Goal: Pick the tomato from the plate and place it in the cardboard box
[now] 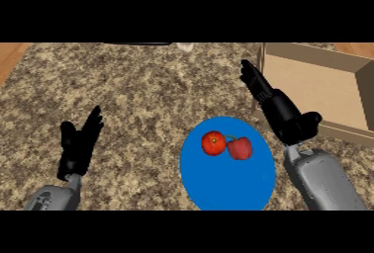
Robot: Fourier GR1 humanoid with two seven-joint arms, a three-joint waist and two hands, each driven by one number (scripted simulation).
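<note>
Head view shows my tomato [213, 143] untouched on the blue plate [226, 190]. Right hand [281, 111] hovers straight-fingered beside the cardboard box [350, 64]; everything remains.

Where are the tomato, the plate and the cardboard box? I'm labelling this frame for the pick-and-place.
tomato [212, 143], head view, on its red skin beside the stem.
plate [226, 190], head view, on its bare blue surface.
cardboard box [314, 86], head view, on its inner floor.

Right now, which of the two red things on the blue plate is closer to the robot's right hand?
The red one on the right, beside the plate's right edge, lies nearer the right hand. The rounder tomato with the yellowish spot sits left of it, farther away.
</note>
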